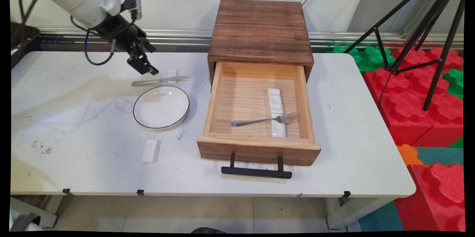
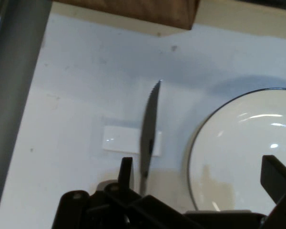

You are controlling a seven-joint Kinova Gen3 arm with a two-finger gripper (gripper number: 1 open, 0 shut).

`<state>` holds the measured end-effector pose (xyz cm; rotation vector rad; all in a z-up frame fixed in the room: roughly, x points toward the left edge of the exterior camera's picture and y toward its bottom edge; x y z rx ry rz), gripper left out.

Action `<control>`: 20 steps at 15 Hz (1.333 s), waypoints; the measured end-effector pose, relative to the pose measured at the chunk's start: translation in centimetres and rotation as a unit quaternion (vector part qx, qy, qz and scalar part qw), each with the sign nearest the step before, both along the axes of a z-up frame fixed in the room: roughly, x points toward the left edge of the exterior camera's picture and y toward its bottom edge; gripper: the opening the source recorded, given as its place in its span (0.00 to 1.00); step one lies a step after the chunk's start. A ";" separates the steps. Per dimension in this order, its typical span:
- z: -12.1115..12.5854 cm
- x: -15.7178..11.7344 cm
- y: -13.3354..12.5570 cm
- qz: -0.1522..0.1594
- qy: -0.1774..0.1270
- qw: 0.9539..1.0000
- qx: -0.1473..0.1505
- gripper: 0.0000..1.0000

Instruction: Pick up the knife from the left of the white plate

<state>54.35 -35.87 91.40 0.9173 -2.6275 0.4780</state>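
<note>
Hovers well above the knife (image 1: 161,80) with the gripper (image 1: 144,67) spread wide and holding nothing. In the hand view, shows the knife (image 2: 148,129) lying across a small white rest (image 2: 119,139), between the fingers (image 2: 126,167) but hard by the 9 o'clock one, the plate (image 2: 248,152) at 3 o'clock.

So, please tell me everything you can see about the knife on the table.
The knife is a metal table knife, silver all over, with a serrated blade edge seen in the hand view. It lies flat on the white table, just behind the black-rimmed white plate, apart from it. Its blade rests across a small white rest, tip pointing toward the wooden drawer box. The open gripper hangs over its handle, not touching it as far as I can see.
</note>
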 end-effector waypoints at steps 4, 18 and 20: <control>-1.4 0.4 -3.1 0.002 -0.030 0.999 0.012 1.00; -6.4 2.2 -8.9 -0.010 -0.093 0.993 0.077 1.00; -7.0 2.3 -9.2 -0.011 -0.094 0.992 0.083 1.00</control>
